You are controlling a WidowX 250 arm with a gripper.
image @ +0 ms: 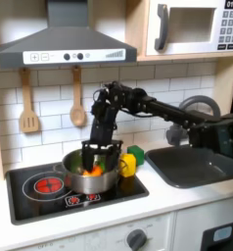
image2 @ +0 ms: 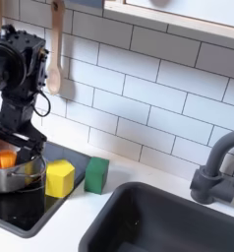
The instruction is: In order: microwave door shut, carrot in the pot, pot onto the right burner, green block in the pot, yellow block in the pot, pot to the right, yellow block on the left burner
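Observation:
The shiny pot (image: pixel 86 177) (image2: pixel 11 176) sits on the black cooktop with the orange carrot (image: pixel 90 170) (image2: pixel 3 157) inside it. It covers most of the right burner. My gripper (image: pixel 102 155) (image2: pixel 19 141) reaches down from above, wide open inside the pot. The yellow block (image: pixel 127 164) (image2: pixel 60 178) stands against the pot's outer wall. Just beyond it is the green block (image: pixel 136 154) (image2: pixel 96 174) on the counter. The left burner (image: pixel 47 183) lies bare. The microwave door (image: pixel 187 27) is shut.
A dark sink (image: pixel 192 165) with a grey faucet (image2: pixel 215 167) lies to the first exterior view's right of the cooktop. Two wooden utensils (image: pixel 28 103) (image: pixel 77 98) hang on the tiled wall under the range hood (image: pixel 60 44). Red stove knobs (image: pixel 81 199) line the cooktop's front.

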